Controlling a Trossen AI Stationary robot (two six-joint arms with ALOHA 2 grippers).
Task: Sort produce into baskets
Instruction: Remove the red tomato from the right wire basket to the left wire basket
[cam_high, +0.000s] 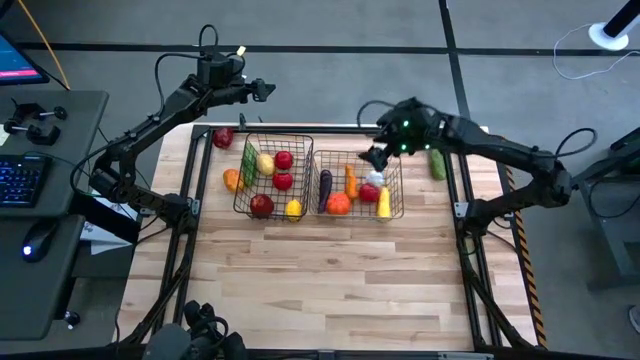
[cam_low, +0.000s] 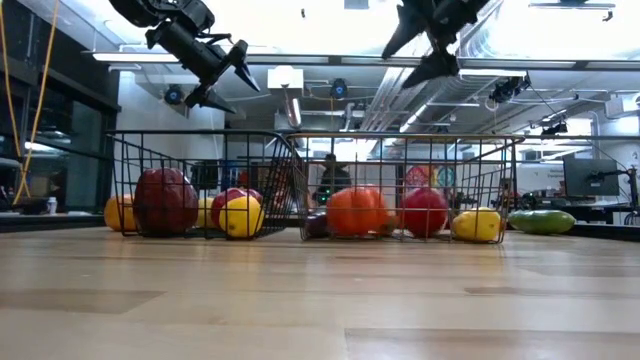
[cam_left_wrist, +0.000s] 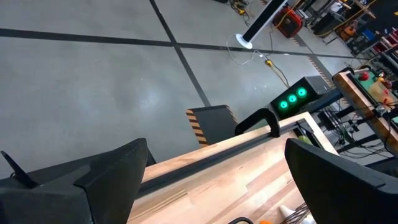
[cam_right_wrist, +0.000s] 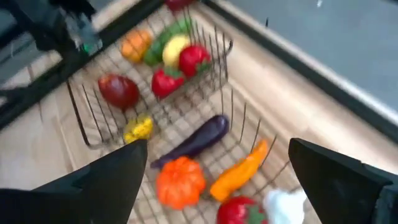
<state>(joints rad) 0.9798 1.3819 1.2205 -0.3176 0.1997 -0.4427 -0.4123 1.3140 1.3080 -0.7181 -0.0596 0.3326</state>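
Observation:
Two dark wire baskets stand side by side on the wooden table: the left basket (cam_high: 272, 178) holds red, yellow and green produce, the right basket (cam_high: 360, 185) holds a purple eggplant (cam_right_wrist: 198, 139), orange, red, yellow and white pieces. A red fruit (cam_high: 223, 138) and an orange one (cam_high: 231, 180) lie outside the left basket; a green vegetable (cam_high: 437, 163) lies right of the right basket. My left gripper (cam_high: 262, 90) is open and empty, high beyond the table's far edge. My right gripper (cam_high: 378, 155) is open and empty above the right basket's far side.
The table's near half (cam_high: 330, 270) is bare wood. A desk with keyboard and mouse (cam_high: 30, 190) stands left of the table. Black frame rails (cam_high: 475, 250) run along the table's sides.

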